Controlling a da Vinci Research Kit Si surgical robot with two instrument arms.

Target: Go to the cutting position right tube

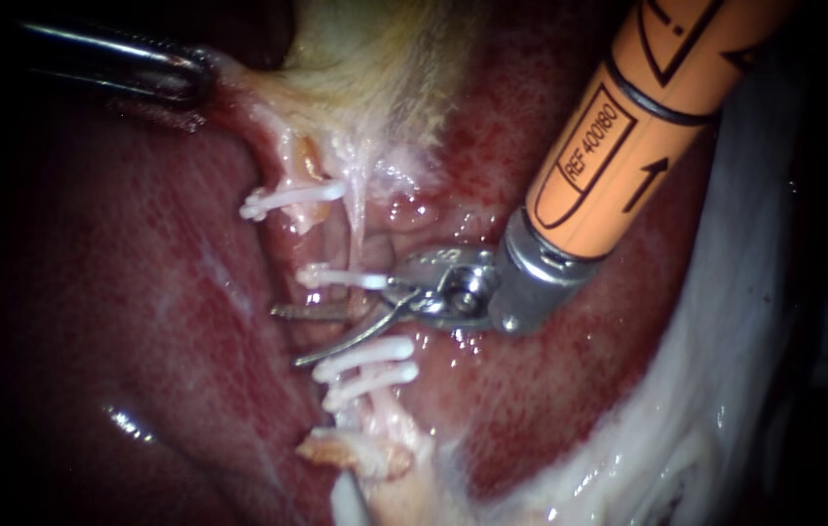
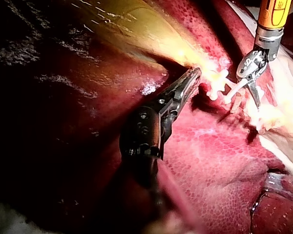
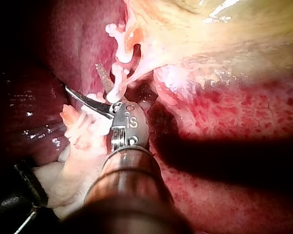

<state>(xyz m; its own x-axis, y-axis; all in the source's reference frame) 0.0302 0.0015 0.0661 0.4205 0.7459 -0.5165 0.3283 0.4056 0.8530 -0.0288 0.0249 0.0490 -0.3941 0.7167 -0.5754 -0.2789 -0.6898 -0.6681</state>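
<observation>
Right instrument (image 1: 287, 336): shaft sleeve orange, matt, plastic-looking; collar and wrist polished metal with bright glints; 2 blades bare grey metal, smooth.
Left instrument (image 1: 202, 80): dark metal, glossy, 1 hard highlight running along it.
4 clips (image 1: 295, 198): white, smooth, plastic-looking, faint sheen.
Liver (image 1: 141, 292): dark red, finely mottled, wet and glossy, with small specular spots.
Gallbladder (image 1: 385, 58): pale yellow, smooth, wet shine plainest in the wrist views; its lower edge whitish and stringy.
</observation>
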